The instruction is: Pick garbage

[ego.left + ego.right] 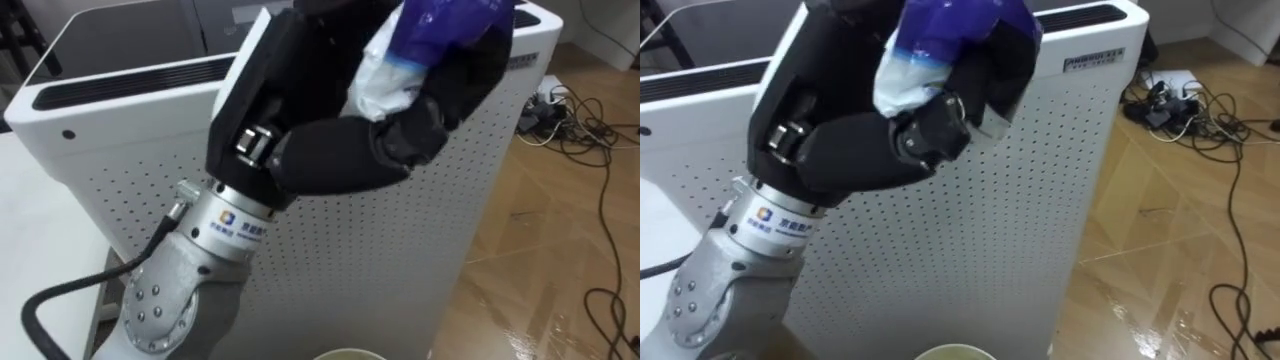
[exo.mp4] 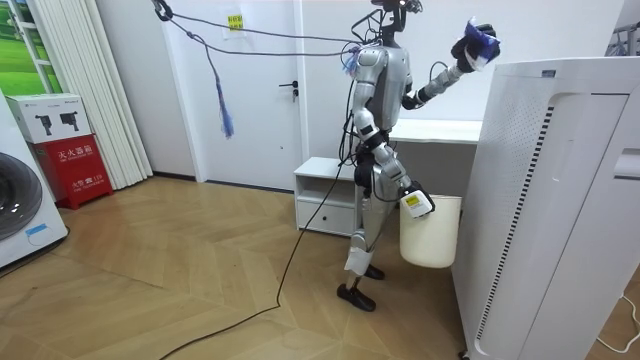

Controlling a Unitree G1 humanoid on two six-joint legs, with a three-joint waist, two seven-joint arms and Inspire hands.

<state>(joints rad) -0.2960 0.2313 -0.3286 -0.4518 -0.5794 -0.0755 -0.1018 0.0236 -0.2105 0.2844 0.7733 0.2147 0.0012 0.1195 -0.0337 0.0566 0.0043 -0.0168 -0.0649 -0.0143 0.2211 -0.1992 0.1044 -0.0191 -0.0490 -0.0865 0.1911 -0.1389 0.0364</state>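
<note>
Left hand (image 1: 340,150) clutches garbage (image 1: 400,70) above white perforated unit (image 1: 400,260), wooden floor (image 1: 560,220).

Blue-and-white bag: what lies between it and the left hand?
Nothing: the left hand is curled round the bag, touching it, in both eye views.

Top of the blue-and-white bag (image 1: 398,62) is cut off by the upper edge in both eye views, so we can't give its full shape. Its lower part is hidden under the fingers (image 1: 470,80) of the left hand (image 1: 330,155). The pale bin (image 1: 350,355) is just a sliver of rim at the btm edge, rest cut off. The white appliance (image 1: 400,260) runs off the frame at top & btm. In the room view the right hand (image 2: 414,203) sits by the bin's top, too small for us to tell how they meet.
</note>
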